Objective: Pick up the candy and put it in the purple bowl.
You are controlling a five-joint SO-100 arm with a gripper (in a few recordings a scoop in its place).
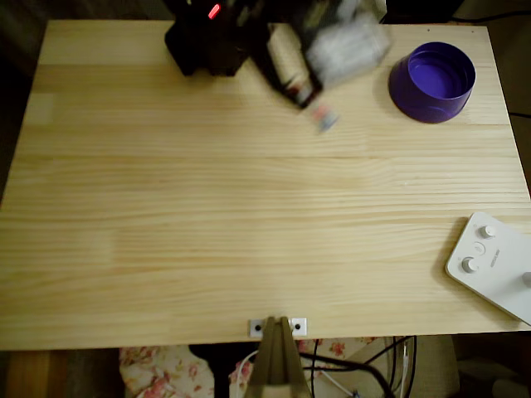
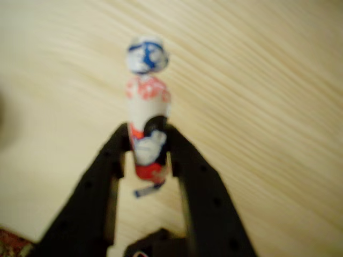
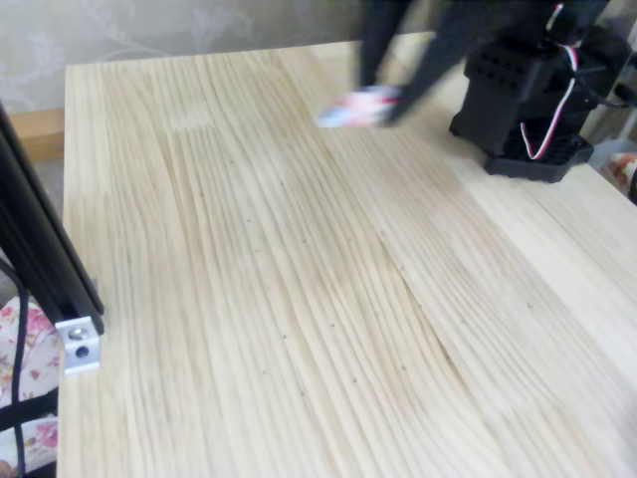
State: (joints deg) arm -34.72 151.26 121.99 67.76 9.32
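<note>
Candy (image 2: pixel 148 134) sits pinched in the black claw (image 2: pixel 149 152) above the tabletop (image 1: pixel 249 215), left of the purple bowl (image 1: pixel 432 82) in the overhead view.

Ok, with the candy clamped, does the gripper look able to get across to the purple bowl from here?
Probably yes. The gripper holds the candy lifted, and only bare table lies between it and the purple bowl, whose top is open.

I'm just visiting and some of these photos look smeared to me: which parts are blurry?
Overhead view: the arm and the candy are streaked, the purple bowl sharp. Wrist view: soft all over, candy between the fingers. Fixed view: candy and arm smeared, table grain clear.
</note>
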